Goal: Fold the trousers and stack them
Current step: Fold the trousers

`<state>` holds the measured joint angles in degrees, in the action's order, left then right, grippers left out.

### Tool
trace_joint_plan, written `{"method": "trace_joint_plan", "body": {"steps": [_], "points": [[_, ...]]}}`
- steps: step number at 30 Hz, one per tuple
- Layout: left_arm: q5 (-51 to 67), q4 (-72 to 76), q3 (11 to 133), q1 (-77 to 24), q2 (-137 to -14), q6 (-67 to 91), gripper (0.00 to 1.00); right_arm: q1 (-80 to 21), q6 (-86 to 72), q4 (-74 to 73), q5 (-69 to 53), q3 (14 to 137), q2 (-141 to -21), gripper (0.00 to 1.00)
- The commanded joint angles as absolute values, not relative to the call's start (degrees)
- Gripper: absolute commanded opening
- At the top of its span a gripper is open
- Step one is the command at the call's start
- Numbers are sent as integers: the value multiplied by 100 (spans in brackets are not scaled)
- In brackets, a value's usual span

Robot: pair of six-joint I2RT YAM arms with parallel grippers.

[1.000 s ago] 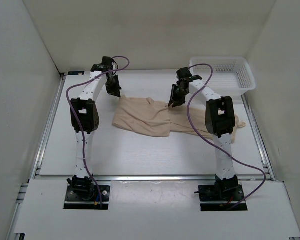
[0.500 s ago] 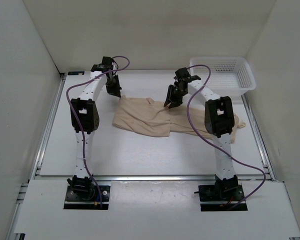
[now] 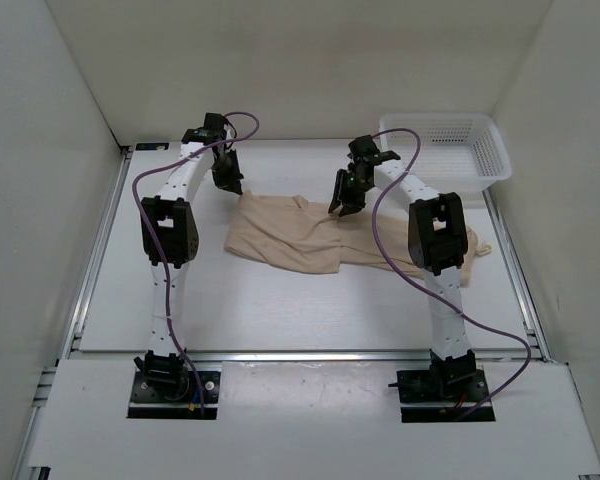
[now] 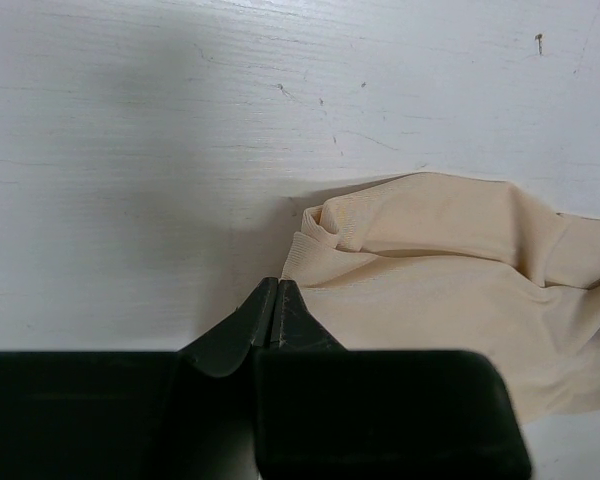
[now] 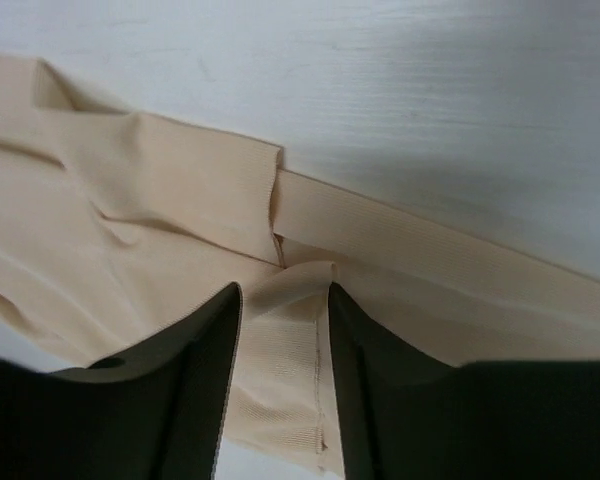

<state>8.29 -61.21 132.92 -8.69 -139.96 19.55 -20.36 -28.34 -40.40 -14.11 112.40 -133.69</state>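
You have one white bench (image 3: 280, 310). One pair of wrinkled beige cloth trousers (image 3: 285, 240) lies spread across its middle, reaching toward the right edge. One white plastic mesh basket (image 3: 500, 160) sits in the far right corner. Of two claws, the left claw (image 4: 275, 290) is clenched at the trousers' corner. The right claw (image 5: 280, 295) straddles a fold, but it does not grip it.
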Motion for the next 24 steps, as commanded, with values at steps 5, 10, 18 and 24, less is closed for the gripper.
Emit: {"method": "trace_joint_plan", "body": {"steps": [5, 10, 18, 24], "points": [[967, -6012, 13509, -826, -13614, 1969, 11, -2083, -2689, -4192, -1037, 11522, -13306, 65], [967, -6012, 13456, -826, -13614, 1969, 11, -2083, -2689, -4140, -1292, 11584, -13482, 68], [967, -6012, 13456, -826, -13614, 2021, 11, -2083, -2742, -4140, -1494, 11698, -13676, 52], [967, -5959, 13404, -826, -13614, 2021, 11, -2083, -2742, -4087, -1494, 11646, -13676, 50]]}}
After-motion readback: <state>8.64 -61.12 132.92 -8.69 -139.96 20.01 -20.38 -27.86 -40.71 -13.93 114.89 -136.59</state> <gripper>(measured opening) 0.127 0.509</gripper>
